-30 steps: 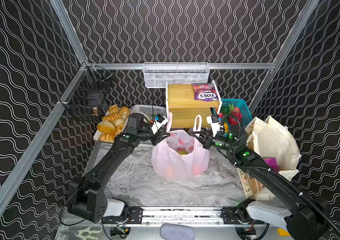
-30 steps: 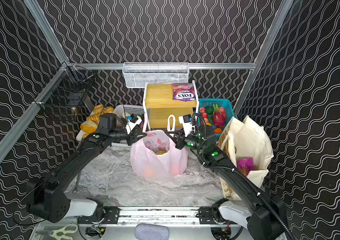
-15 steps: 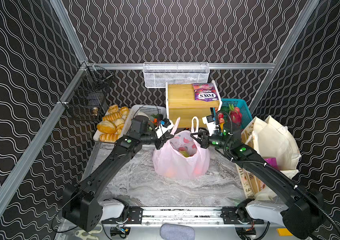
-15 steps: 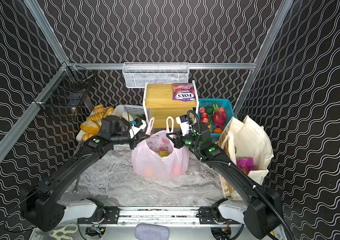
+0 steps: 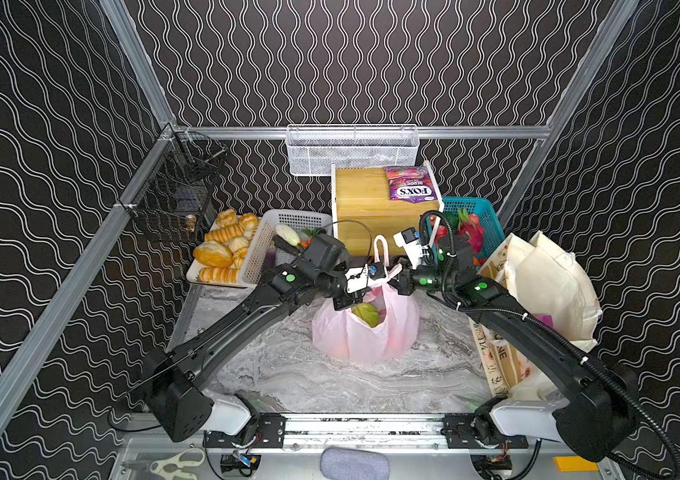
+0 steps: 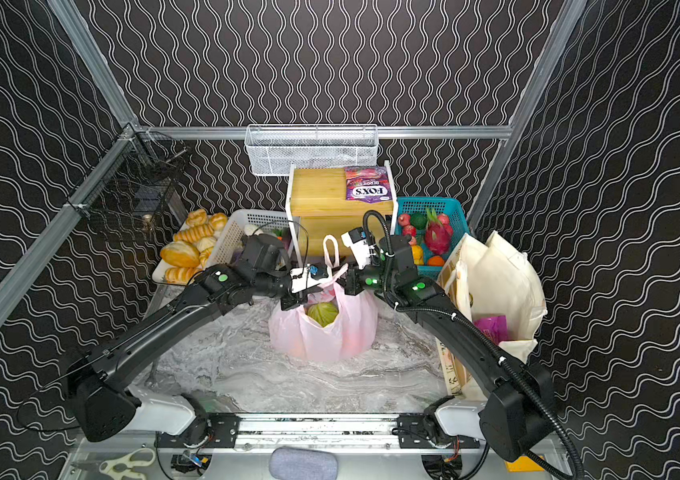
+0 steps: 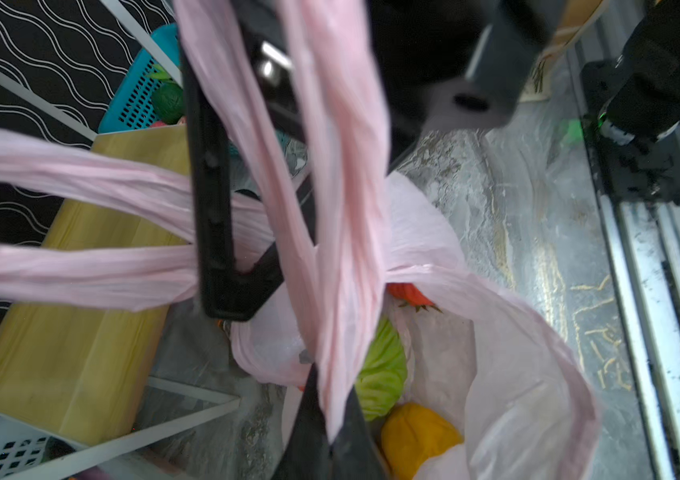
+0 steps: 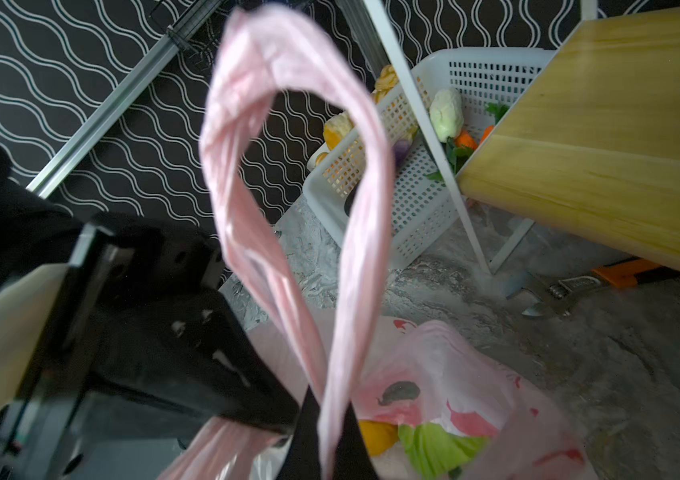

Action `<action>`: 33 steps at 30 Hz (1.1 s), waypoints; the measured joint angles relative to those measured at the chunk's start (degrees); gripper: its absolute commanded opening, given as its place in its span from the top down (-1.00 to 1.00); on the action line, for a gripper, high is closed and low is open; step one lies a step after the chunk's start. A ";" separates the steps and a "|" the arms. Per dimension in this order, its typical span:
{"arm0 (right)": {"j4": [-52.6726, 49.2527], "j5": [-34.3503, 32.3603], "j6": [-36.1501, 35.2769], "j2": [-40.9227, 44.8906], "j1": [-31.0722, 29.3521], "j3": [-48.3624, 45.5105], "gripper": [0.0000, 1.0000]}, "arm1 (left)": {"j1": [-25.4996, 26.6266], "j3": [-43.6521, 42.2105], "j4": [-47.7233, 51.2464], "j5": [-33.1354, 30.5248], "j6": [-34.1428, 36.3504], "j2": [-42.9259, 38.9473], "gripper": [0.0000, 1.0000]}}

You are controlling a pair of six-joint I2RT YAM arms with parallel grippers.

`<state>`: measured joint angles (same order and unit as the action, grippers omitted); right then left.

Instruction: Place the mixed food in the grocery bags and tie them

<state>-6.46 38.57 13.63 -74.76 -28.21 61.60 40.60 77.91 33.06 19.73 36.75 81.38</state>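
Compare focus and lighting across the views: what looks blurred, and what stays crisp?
Left wrist view: the thin translucent pink plastic bag has blurred handles near the lens, the grey marbled tabletop is crisper; right wrist view: its loop handle is soft, the white perforated plastic basket sharper; both top views: evenly lit, sharp throughout.

Marble tabletop [image 5: 288, 374], pink bag [image 5: 354, 340], canvas tote [image 5: 550, 282]

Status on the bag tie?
Left end effector shut on one handle of pink bag. Right end effector shut on the other handle. Bag mouth open, no knot yet. Nothing in the way.
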 measured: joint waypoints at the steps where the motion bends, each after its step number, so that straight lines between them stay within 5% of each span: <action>1: -0.02 0.68 -0.74 0.22 -0.09 -0.24 0.94 | 0.02 0.15 0.37 -0.22 0.57 0.07 1.00; 7: -0.11 3.48 -4.39 1.64 -0.20 -1.90 0.81 | 0.28 1.60 0.81 1.46 0.68 0.68 1.00; 20: 2.58 4.59 -7.21 3.30 0.00 -6.88 0.15 | 0.28 2.73 3.72 5.18 -1.66 2.40 1.00; 33: 4.61 5.57 -10.16 4.31 -0.02 -10.03 0.02 | -0.28 2.10 -0.96 6.80 -3.93 2.25 1.00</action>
<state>-1.85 44.14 3.46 -70.46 -28.23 51.57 40.32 80.01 32.10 26.52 32.82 83.64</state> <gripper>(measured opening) 0.484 0.051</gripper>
